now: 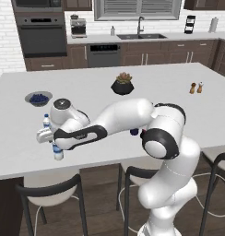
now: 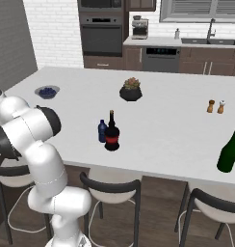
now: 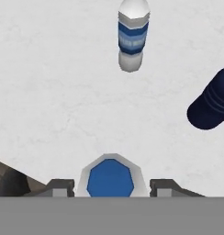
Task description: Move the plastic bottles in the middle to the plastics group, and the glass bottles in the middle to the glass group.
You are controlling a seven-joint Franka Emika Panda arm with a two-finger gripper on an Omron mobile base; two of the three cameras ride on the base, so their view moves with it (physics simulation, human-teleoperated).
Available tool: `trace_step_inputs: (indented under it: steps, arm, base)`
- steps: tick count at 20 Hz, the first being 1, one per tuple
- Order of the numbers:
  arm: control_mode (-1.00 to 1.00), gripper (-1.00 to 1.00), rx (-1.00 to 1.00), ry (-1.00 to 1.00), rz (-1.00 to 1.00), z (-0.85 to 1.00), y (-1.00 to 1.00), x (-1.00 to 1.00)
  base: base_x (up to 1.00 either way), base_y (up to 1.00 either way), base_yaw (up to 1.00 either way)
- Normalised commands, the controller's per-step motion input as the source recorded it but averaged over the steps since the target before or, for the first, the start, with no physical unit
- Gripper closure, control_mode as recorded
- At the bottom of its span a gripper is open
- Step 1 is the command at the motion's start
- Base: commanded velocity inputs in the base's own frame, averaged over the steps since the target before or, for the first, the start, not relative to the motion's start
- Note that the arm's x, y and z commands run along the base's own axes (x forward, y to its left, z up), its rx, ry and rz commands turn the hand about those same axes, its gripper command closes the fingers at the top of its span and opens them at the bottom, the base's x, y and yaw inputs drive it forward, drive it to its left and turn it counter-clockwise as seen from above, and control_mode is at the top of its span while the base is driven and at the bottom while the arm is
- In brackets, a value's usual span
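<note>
The gripper [image 3: 110, 189] hangs over the worktop's [image 1: 179, 99] left front edge, its fingers [image 3: 59, 187] set around a water bottle [image 3: 110, 176]; contact cannot be judged. A second water bottle [image 3: 132, 36] and a navy bottle [image 3: 212, 103] stand nearby.

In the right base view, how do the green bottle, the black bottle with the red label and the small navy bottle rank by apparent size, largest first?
1. Green bottle, though it stands nearer the camera, so this is unsure.
2. Black bottle with the red label.
3. Small navy bottle, clearly the smallest, right beside the black one.
</note>
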Motion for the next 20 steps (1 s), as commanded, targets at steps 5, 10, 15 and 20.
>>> trace_step_inputs:
  steps: [5, 10, 15, 20]
  arm:
    - [-1.00, -1.00, 0.00, -0.02, 0.00, 0.02, 0.00, 0.00]
    - [-1.00, -1.00, 0.00, 0.00, 0.00, 0.13, -0.04, 0.00]
    - [-1.00, -1.00, 0.00, 0.00, -0.01, 0.28, -0.22, -0.05]
    - [-1.00, -1.00, 0.01, 0.00, -0.04, 0.26, -0.76, -0.48]
  base:
    - [0.00, 0.00, 0.00]
    - [0.00, 0.00, 0.00]
    - [0.00, 0.00, 0.00]
    - [0.00, 0.00, 0.00]
